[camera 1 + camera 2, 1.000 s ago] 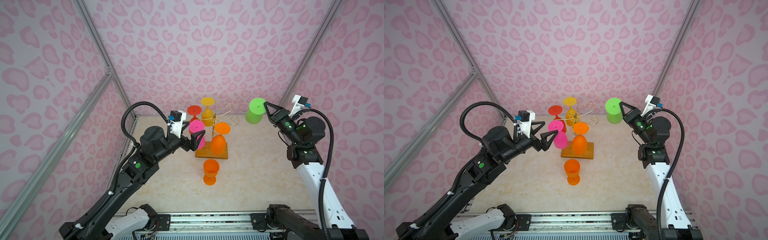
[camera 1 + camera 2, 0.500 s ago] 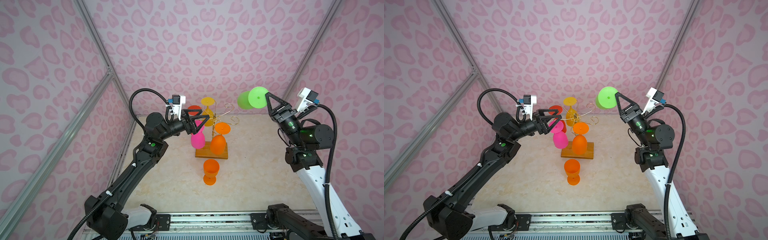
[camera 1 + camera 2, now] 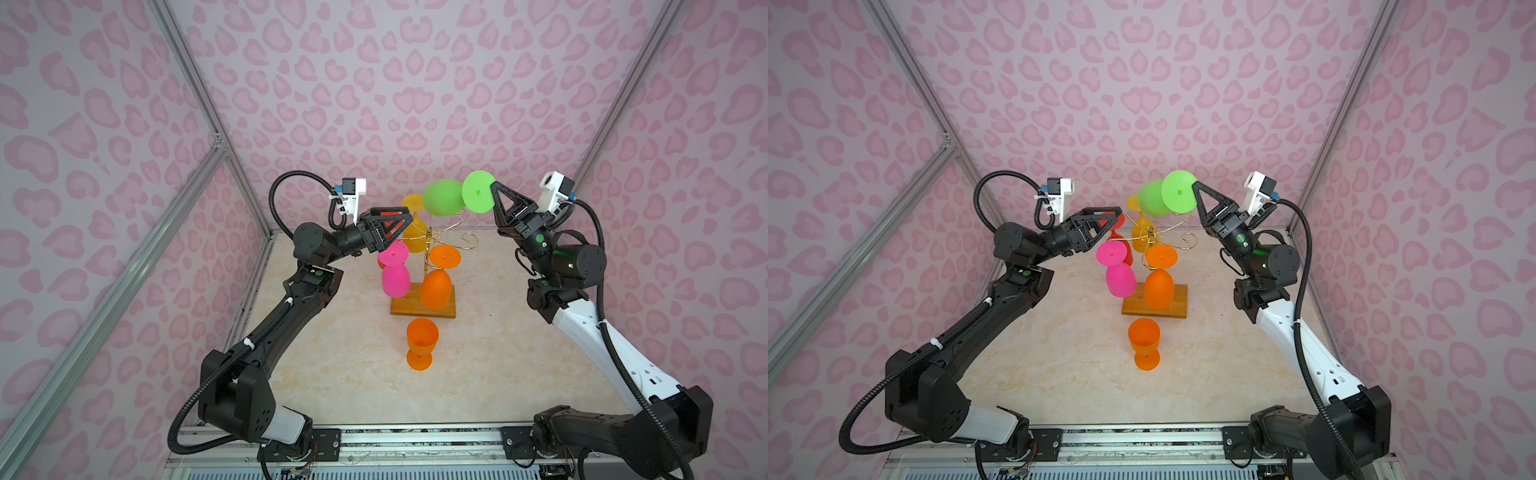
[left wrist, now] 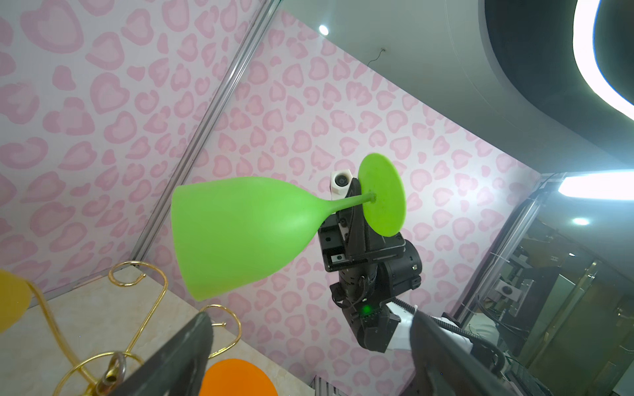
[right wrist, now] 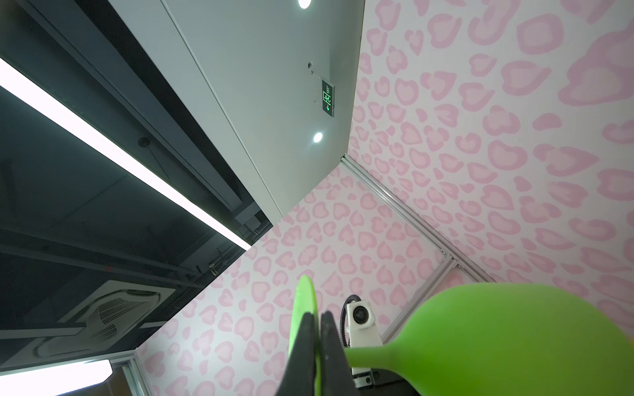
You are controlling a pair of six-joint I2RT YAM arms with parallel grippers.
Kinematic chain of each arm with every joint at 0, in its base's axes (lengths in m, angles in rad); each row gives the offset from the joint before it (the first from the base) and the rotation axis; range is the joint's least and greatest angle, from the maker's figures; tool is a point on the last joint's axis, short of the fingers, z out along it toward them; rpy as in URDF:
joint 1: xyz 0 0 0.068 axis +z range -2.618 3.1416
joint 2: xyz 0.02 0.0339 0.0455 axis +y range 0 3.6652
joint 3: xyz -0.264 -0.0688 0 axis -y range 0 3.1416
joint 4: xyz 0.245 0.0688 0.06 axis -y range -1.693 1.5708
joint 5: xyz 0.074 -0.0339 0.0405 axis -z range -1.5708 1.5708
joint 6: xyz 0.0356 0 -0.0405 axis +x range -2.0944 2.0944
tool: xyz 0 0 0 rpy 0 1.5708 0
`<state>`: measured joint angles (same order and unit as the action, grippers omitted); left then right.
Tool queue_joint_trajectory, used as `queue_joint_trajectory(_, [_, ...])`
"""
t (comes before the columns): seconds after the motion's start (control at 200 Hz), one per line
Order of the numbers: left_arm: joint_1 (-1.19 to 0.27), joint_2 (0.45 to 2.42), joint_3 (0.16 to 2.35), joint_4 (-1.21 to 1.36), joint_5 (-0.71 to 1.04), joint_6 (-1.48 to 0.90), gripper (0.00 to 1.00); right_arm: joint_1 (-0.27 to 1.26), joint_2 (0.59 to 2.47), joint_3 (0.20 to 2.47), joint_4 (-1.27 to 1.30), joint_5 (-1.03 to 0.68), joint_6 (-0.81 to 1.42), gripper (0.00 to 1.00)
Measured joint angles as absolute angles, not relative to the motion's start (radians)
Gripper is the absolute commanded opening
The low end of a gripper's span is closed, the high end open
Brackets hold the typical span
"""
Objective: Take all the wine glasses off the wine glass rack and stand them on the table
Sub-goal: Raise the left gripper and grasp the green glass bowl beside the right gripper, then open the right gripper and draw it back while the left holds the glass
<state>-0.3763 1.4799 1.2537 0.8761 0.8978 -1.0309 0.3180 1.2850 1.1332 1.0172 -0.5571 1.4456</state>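
Six wine glasses in all. Nearest, one orange goblet (image 3: 422, 343) stands upright on the beige marbled tabletop (image 3: 519, 365). Behind it, the wine glass rack (image 3: 422, 309) hangs four: pink (image 3: 395, 280), orange (image 3: 435, 291), yellow (image 3: 415, 239), red (image 3: 389, 228). The left gripper (image 3: 401, 226) gapes wide and empty by the rack's top. Above the rack and clear of its wire, the green wine glass (image 3: 442, 197) lies sideways, its foot pinched in the closed right gripper (image 3: 492, 187). Pink heart-print walls (image 3: 374, 83) enclose everything.

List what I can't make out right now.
Red glass: both top views, mostly behind the left pincer; its hook unseen.
Yellow glass: top views, partly behind the green glass; left wrist view, blurred and cut by the frame edge.
Far finger of the right pincer: top views, behind the green glass's foot.
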Motion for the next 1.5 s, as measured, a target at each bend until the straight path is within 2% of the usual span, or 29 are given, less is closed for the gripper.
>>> queue_joint_trajectory(0.58, [-0.355,1.585,1.293,1.01,0.895,-1.132,0.92,0.362,1.324,1.131,1.166,-0.558,1.561,0.0])
queue_joint_trajectory(0.77, [-0.359,1.61,1.311,1.102,0.912,-1.212,0.88,0.366,1.389,1.132,1.249,-0.546,1.628,0.0])
queue_joint_trajectory(1.38, [-0.379,1.615,1.311,1.211,0.942,-1.304,0.37,0.346,1.577,1.181,1.496,-0.495,1.893,0.0])
queue_joint_trajectory(1.395, [-0.379,1.615,1.311,1.213,0.943,-1.307,0.33,0.345,1.579,1.182,1.499,-0.495,1.897,0.0])
queue_joint_trajectory(1.5, [-0.38,1.615,1.311,1.228,0.944,-1.316,0.21,0.344,1.589,1.182,1.514,-0.494,1.921,0.05])
